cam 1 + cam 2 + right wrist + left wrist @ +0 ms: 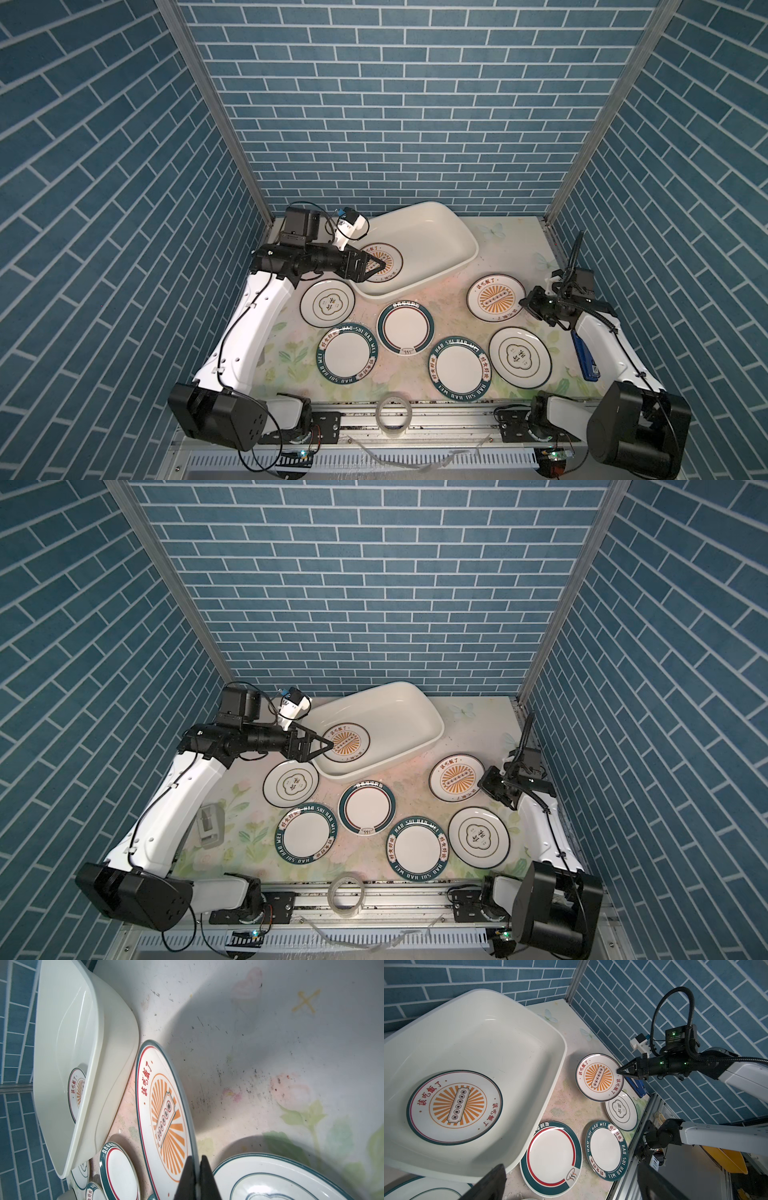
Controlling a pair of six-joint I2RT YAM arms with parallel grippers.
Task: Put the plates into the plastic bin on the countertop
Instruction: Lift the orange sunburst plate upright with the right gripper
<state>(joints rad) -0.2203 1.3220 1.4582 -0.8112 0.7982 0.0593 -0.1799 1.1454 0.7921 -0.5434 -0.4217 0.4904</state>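
The white plastic bin [457, 232] [428, 717] stands at the back of the flowered countertop [498, 249]. One sunburst plate [388, 259] [454, 1107] lies flat inside it. My left gripper [376, 268] [326, 746] [572, 1167] hovers open over the bin's near left end, holding nothing. My right gripper [524, 301] [618, 1071] [197, 1159] is shut on the right rim of a second sunburst plate [494, 301] [164, 1115]. Several more plates lie on the countertop: flower emblems [327, 306] [519, 355], a red ring [405, 330], lettered rims [347, 357] [459, 365].
A clear tape roll [392, 415] stands on the front rail. A blue tool [584, 357] lies at the right edge under my right arm. A grey object [210, 820] sits beside my left arm. Blue brick walls close in three sides.
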